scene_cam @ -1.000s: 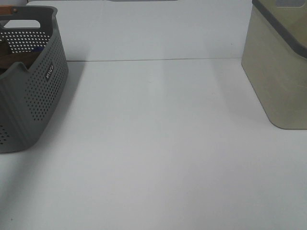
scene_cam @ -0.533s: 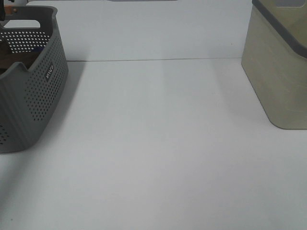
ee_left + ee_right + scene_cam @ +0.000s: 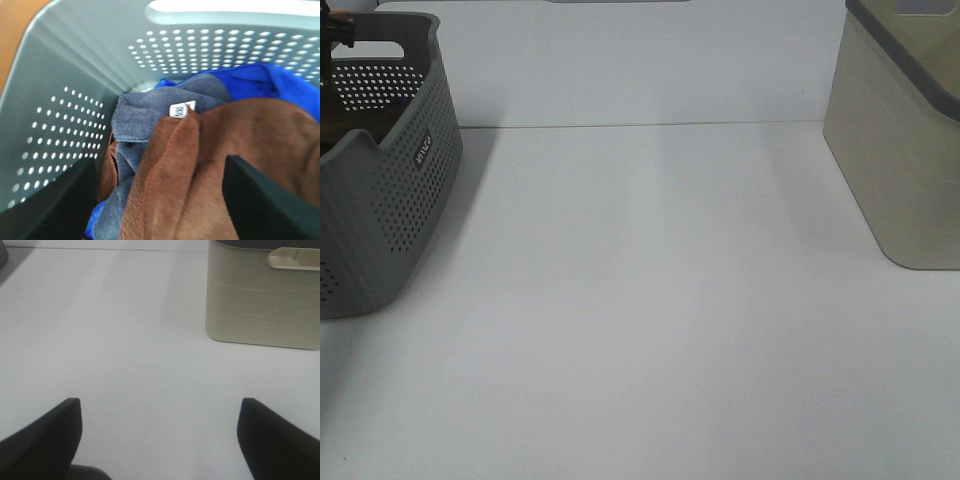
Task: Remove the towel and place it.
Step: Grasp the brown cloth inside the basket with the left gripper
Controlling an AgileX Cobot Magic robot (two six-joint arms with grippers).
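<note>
Both the left end effector (image 3: 160, 210) and the right end effector (image 3: 160, 435) are gaping wide, holding nothing. The towel (image 3: 240, 135) is lying in the gray basket (image 3: 400, 200) at the frame's upper left, just under the left one, the nearer arm.

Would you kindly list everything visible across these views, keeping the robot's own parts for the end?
basket: one, grey, perforated, at the table's left edge.
towel: one, dark brown, in the basket, lying over the other cloths.
grey cloth: one, grey, in the basket, partly under the towel.
blue cloth: one, bright blue, in the basket, by the handle wall.
care label: one, white, at the towel's corner.
bin: one, beige with a dark grey rim, at the table's right edge.
table: one, white, under both containers.
left pincer: one, black, open, over the towel in the basket.
right pincer: one, black, open, above bare table.
</note>
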